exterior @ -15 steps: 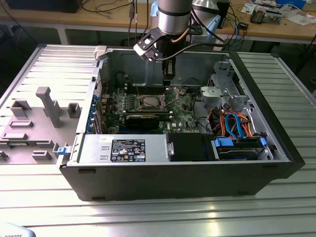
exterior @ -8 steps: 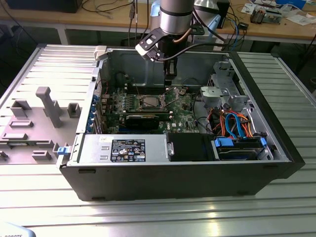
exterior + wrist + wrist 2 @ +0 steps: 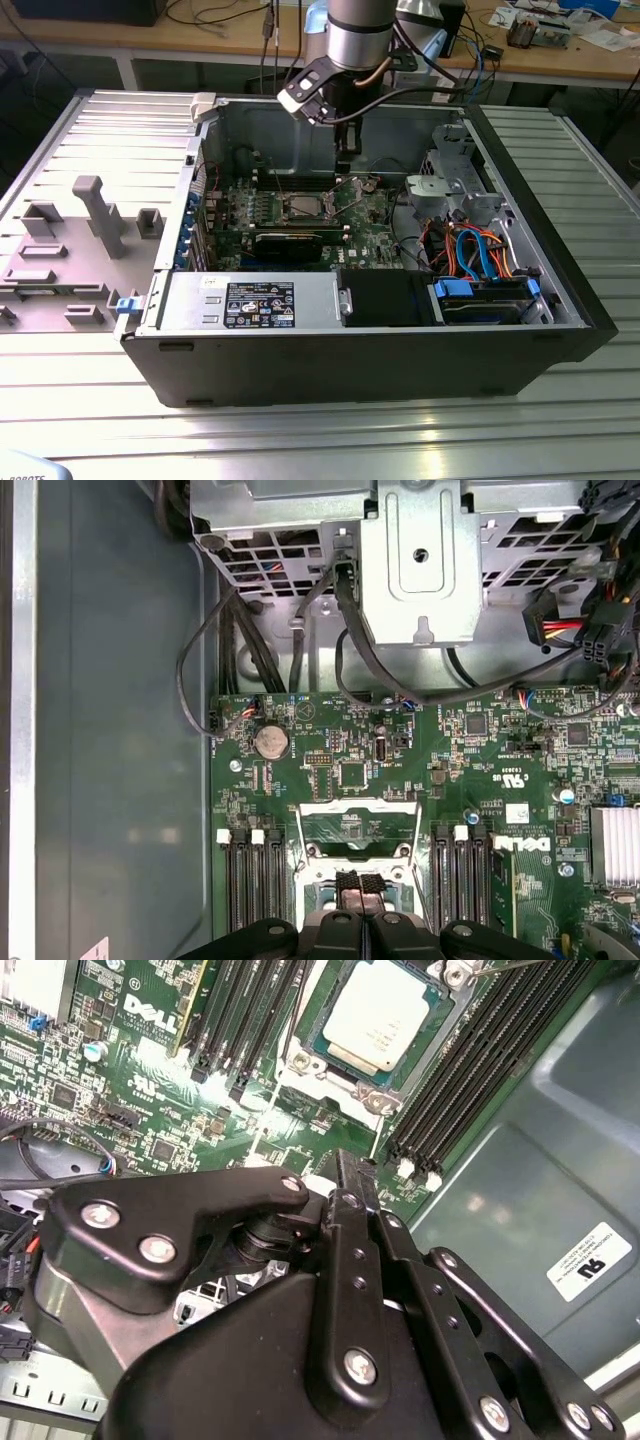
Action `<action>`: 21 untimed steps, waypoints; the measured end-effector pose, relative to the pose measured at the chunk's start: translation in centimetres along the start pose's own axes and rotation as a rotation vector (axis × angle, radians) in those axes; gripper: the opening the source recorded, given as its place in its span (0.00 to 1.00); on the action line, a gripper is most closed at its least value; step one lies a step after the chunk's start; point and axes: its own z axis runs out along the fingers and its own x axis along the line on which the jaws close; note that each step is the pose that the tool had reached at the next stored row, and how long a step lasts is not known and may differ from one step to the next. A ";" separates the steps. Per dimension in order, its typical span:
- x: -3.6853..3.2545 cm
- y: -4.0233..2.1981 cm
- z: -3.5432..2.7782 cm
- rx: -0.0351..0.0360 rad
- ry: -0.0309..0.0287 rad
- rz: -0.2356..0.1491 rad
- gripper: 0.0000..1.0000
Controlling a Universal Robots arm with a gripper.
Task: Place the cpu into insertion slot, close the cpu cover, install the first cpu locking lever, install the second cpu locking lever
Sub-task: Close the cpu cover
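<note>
Fingers (image 3: 348,884) pinched together, empty, hovering just beside the open cpu cover (image 3: 360,809). Your cpu (image 3: 380,1015) already sits in the insertion slot (image 3: 437,1022). Looks like the cover-closing step; you need a push on the cover, clear of the cpu.

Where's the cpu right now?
In the second wrist view the cpu sits in the insertion slot, between the two banks of black memory slots, near the middle of the motherboard.
</note>
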 end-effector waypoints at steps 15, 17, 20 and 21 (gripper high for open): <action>0.01 0.49 0.01 0.0000 0.0000 0.000 0.11; 0.01 0.55 0.01 0.0001 0.0000 0.000 0.11; 0.01 0.65 0.02 0.0000 0.0000 0.000 0.11; 0.02 0.70 0.02 0.0000 0.0000 0.000 0.11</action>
